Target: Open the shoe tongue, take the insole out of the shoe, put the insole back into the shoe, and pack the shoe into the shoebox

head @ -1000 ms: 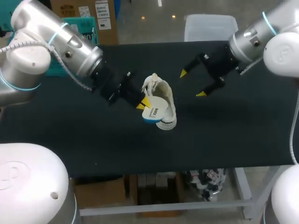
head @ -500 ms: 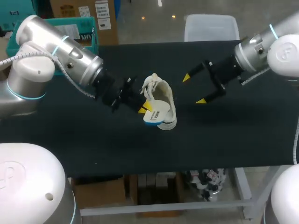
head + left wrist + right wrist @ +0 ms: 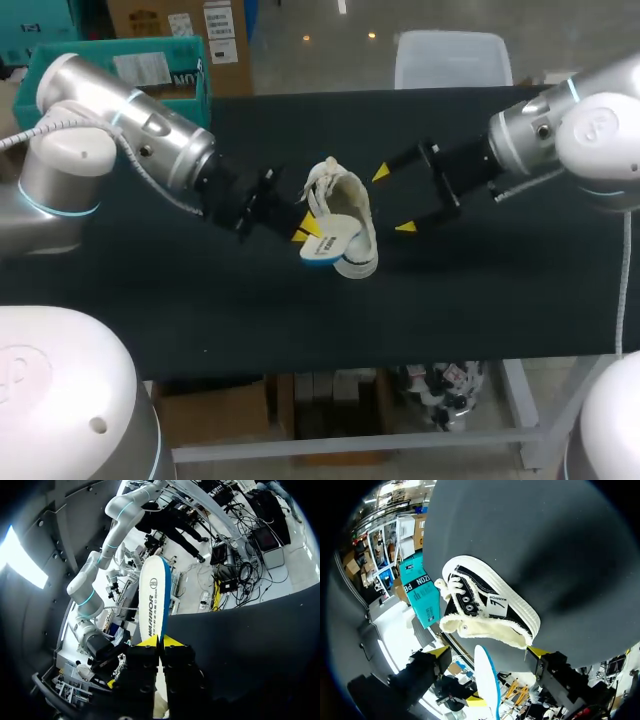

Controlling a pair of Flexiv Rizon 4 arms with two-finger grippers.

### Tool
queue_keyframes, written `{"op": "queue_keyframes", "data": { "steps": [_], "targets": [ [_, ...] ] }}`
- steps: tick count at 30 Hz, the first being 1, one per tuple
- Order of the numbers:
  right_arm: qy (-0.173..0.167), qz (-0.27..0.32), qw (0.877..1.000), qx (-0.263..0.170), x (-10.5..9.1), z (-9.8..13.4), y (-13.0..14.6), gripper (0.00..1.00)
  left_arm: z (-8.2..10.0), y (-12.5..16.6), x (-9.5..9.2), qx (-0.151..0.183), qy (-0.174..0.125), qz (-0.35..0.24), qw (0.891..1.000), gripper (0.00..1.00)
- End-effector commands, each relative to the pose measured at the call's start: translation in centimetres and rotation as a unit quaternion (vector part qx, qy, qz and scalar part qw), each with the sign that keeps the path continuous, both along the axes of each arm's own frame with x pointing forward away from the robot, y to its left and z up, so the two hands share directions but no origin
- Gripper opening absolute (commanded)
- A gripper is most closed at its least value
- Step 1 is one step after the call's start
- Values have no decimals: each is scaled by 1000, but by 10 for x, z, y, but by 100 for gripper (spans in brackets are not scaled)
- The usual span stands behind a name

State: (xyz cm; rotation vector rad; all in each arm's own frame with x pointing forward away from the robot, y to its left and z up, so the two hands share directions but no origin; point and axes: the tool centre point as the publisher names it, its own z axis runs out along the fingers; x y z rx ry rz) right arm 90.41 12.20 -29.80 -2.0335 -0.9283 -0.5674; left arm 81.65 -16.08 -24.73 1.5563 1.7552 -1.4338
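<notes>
Tabletop: black, matte.
Shoe: near mid-tabletop, upright; dark upper, pale sole and lining. Nothing holds it.
Insole: white w/ blue edge, out of the shoe, just beside the opening. Contact w/ the collar cannot be told.
L tool: yellow tips pinched tight on one end of the insole; the rest sticks out ahead, unsupported.
R tool: fingers spread wide, gripping nothing; close to the shoe on the side opposite the L tool, apart from it.
Risk 1: shoe is loose. A push from the insole would prob. slide or roll it instead of seating the insole.
Risk 2: thin end-grip. The insole may twist or slip out if its free tip catches the collar.
Risk 3: laces are bunched at one end of the opening and may snag the insole tip or a finger.
Risk 4: both tools are near the same opening. R fingers closing on the shoe could strike the insole or L tool.
In the way: laces and soft collar at the opening; L tool crowds its own side.
Shoebox: teal open box at the far left corner of the table, behind the L arm.
</notes>
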Motion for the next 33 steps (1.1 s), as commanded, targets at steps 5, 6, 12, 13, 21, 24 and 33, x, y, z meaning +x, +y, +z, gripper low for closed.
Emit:
{"op": "queue_keyframes", "data": {
  "steps": [5, 6, 12, 13, 21, 24, 33],
  "targets": [
    [-5, -3, 998, 67, -6, -18, 17, 100, -5, -9, 6, -10, -3, -17, 1000, 0],
    [-4, -3, 998, 67, -7, -18, 19, 100, -5, -10, 7, -12, -5, -19, 1000, 0],
    [-5, -1, 996, 91, -11, -14, 20, 75, -10, -14, 12, -18, -5, -25, 1000, 0],
    [-6, -2, 995, 102, -13, -13, 22, 74, -13, -14, 16, -20, -1, -24, 1000, 0],
    [-6, 7, 993, 117, -19, -14, 30, 56, -22, -15, 23, -26, 8, -14, 1000, 0],
    [-3, 11, 992, 125, -20, -18, 33, 53, -24, -15, 26, -28, 9, -12, 999, 0],
    [5, 15, 991, 135, -18, -26, 38, 34, -28, -17, 28, -34, 13, -11, 999, 0]
  ]
}}
